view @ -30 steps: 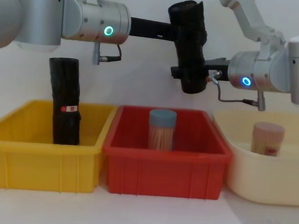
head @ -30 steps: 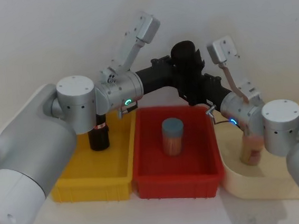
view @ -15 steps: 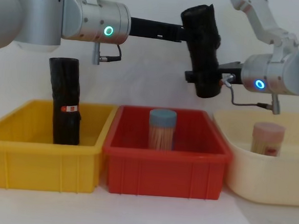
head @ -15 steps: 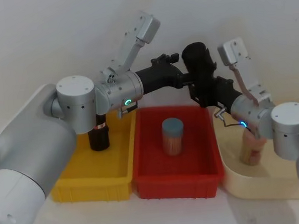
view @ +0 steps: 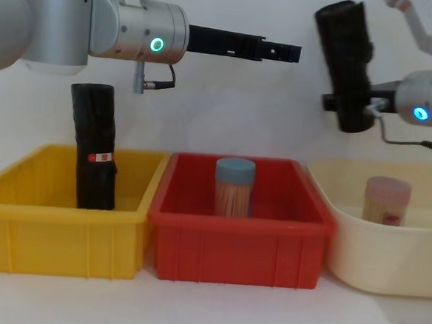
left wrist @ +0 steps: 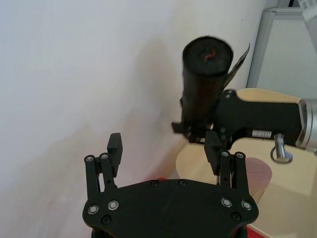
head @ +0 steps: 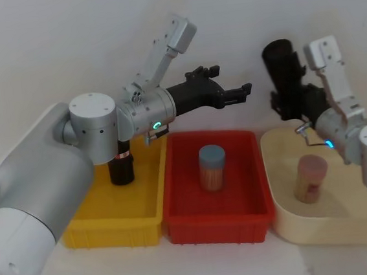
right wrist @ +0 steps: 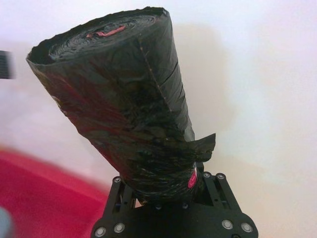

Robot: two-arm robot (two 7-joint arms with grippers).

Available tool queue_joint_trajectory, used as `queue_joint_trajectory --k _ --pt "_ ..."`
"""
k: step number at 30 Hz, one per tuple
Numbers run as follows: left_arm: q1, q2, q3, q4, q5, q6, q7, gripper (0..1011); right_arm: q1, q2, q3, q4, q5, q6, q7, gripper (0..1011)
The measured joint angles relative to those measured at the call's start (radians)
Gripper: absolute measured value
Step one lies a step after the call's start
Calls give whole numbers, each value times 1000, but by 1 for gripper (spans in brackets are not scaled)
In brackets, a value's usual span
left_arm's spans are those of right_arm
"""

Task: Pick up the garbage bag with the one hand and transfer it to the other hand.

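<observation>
The garbage bag [view: 344, 63] hangs in the air above the cream tub [view: 358, 250], well to the right of where the left gripper [view: 281, 52] ends. Its long axis runs nearly upright, the top leaning slightly toward the robot's left, the lower end clamped. In the yellow bin [view: 55, 232] on the left a slimmer black roll [view: 94, 147] with a red-and-white sticker stands on end. Above the red bin [view: 236, 241], which holds a blue-lidded jar of sticks [view: 233, 187], the left gripper reaches out level from the green-lit arm, fingers [left wrist: 114, 148] spread apart and empty. The right gripper [head: 292, 104], on the blue-lit arm, is closed round the bag's lower part. A pink-lidded jar [head: 310, 178] stands in the cream tub.
</observation>
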Motion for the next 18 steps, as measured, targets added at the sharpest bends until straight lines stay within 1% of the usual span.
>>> queue_joint_trajectory --k 5,6,8,9,11,14,18 --pt "0 0 0 0 0 0 0 1002 -18 31 27 -38 -17 31 -45 562" --pt "0 0 0 0 0 0 0 1002 -18 31 27 -38 -17 31 -45 562" --pt "0 0 0 0 0 0 0 1002 -31 48 39 -62 -24 56 -63 562" --pt "0 0 0 0 0 0 0 1001 -31 48 39 -62 -24 56 -63 562" --pt "0 0 0 0 0 0 0 1002 -47 66 51 -90 -30 84 -75 562" --pt "0 0 0 0 0 0 0 1001 -58 78 57 -108 -34 106 -80 562" --pt "0 0 0 0 0 0 0 1002 -85 107 68 -153 -40 158 -81 562"
